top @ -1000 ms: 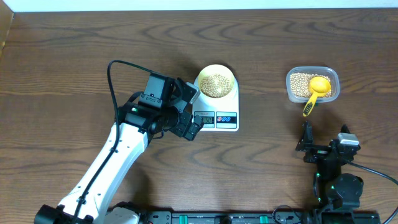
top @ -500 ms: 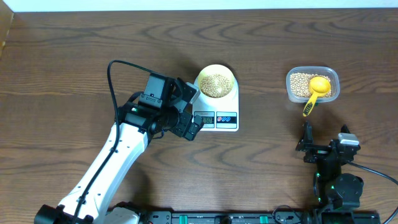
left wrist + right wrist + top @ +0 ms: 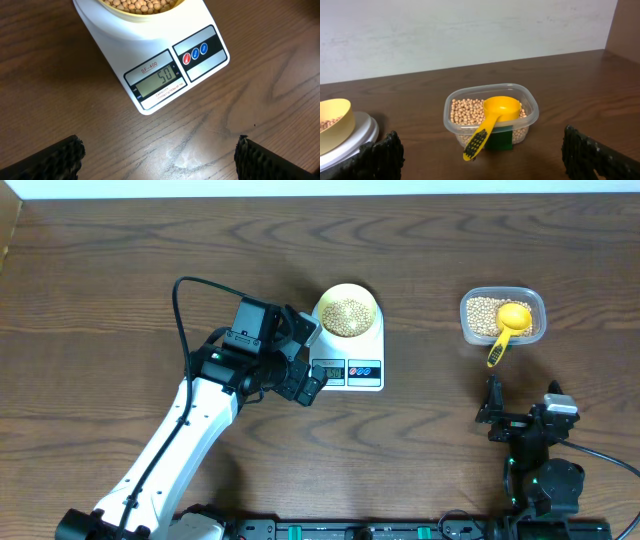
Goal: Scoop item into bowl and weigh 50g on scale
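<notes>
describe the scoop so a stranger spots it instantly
On the wooden table, find the clear tub of beans at the far right. The scoop lies in it, bright yellow, its handle poking over the rim; the paler yellow bowl on the scale has none.

Three views of one dark wooden table (image 3: 100, 260)
Overhead looks straight down; left wrist peers closely down at the white rounded-rectangular digital scale (image 3: 155, 60); right wrist looks level across the table, sharing it.

We count one white digital kitchen scale (image 3: 347, 372), one small pale yellow bowl (image 3: 322, 308), one clear rectangular plastic tub (image 3: 503, 290), one bright yellow handled scoop (image 3: 508, 325), two hands, left hand (image 3: 308, 358) and right hand (image 3: 523, 405), and small tan beans (image 3: 347, 316) beyond counting.
</notes>
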You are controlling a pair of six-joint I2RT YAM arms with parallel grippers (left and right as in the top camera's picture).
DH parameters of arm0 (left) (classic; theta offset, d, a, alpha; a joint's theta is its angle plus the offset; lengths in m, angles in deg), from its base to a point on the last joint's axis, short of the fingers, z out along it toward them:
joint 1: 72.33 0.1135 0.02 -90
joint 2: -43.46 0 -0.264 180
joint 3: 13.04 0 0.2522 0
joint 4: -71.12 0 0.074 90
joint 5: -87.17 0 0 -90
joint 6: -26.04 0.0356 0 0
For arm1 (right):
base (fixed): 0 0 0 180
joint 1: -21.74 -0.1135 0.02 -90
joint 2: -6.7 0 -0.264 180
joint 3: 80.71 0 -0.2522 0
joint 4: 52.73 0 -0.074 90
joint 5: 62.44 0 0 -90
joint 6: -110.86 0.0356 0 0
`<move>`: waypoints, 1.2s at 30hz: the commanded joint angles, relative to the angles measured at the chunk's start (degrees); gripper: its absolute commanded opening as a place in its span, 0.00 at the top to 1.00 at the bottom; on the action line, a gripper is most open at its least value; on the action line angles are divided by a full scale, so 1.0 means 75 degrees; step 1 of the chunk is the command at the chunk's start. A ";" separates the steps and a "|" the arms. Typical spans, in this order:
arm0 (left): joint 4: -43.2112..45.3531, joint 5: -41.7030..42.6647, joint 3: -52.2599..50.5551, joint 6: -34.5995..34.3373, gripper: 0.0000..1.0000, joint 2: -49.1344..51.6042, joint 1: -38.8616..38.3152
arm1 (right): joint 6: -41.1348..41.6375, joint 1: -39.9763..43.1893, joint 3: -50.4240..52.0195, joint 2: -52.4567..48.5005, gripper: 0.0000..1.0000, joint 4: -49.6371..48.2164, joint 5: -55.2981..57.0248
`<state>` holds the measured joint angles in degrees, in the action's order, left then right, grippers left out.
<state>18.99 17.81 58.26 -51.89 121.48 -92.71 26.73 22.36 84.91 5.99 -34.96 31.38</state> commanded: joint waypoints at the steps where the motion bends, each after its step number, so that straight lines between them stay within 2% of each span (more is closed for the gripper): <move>1: 0.0006 -0.0050 -0.0050 0.0102 0.02 0.0029 -0.0009 | -0.0358 0.0003 0.0044 0.0058 0.01 0.0015 -0.0052; 8: 0.0006 -0.0050 -0.0050 0.0102 0.02 0.0029 -0.0009 | -0.1172 0.0003 0.0044 0.0058 0.01 0.0020 -0.0052; 36: 0.0006 -0.0052 -0.0050 0.0102 0.02 0.0029 -0.0009 | -0.1309 -0.0012 0.0044 0.0058 0.01 0.0041 -0.0184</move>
<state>18.99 17.81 58.26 -51.89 121.48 -92.71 17.64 22.29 84.91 5.99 -34.80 30.31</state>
